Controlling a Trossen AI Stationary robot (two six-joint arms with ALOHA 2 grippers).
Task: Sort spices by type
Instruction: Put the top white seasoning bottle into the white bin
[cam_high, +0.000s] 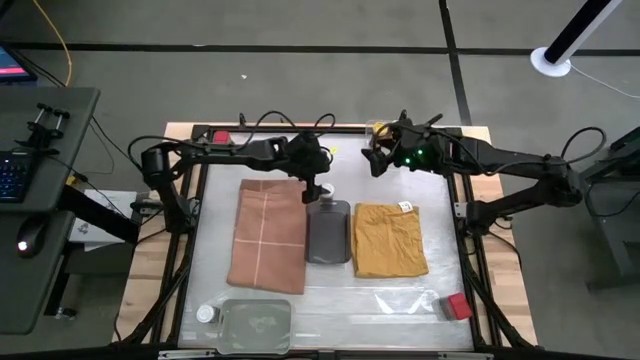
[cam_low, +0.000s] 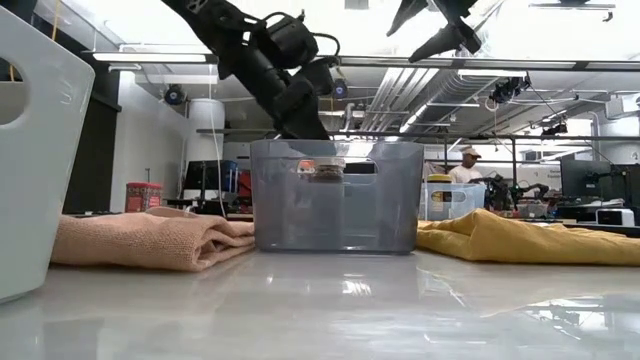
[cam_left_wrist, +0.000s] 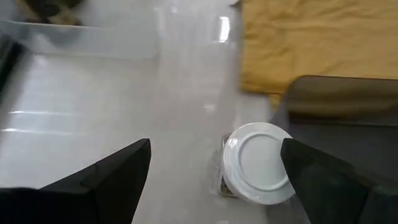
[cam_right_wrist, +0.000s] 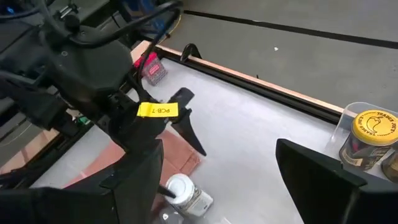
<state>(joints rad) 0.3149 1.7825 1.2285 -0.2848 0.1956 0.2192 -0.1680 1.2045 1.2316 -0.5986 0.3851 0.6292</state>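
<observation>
Hovering over a white-capped jar (cam_left_wrist: 258, 163) is the left gripper (cam_high: 316, 183), upper centre of the high view, fingers spread wide with the jar sitting between them, not yet gripped. The jar is standing on the table just beside the far end of the dark grey tray (cam_high: 329, 232), between the pink towel (cam_high: 267, 235) and the yellow towel (cam_high: 390, 240).

The right gripper (cam_high: 384, 156) is hanging at upper right centre near the table's back edge, fingers apart and holding nothing. A yellow-capped jar (cam_right_wrist: 372, 138) is sitting close by it, inside what looks like a clear tray.

Judging progress as early: spices are lying scattered. A second white-capped jar (cam_high: 205, 313) is at lower left beside a clear plastic tray (cam_high: 256, 325), one red tin (cam_high: 459, 306) at lower right, another red tin (cam_right_wrist: 153, 70) at the back left corner. The other yellow-capped jar is not clearly showing. No two alike are visibly paired, so nearly all sorting looks left.

Room: the jar is nearly touching the grey tray wall, so one finger is getting little clearance there. The pink towel side is freer. The two arms are working near each other along the back edge, worth watching
</observation>
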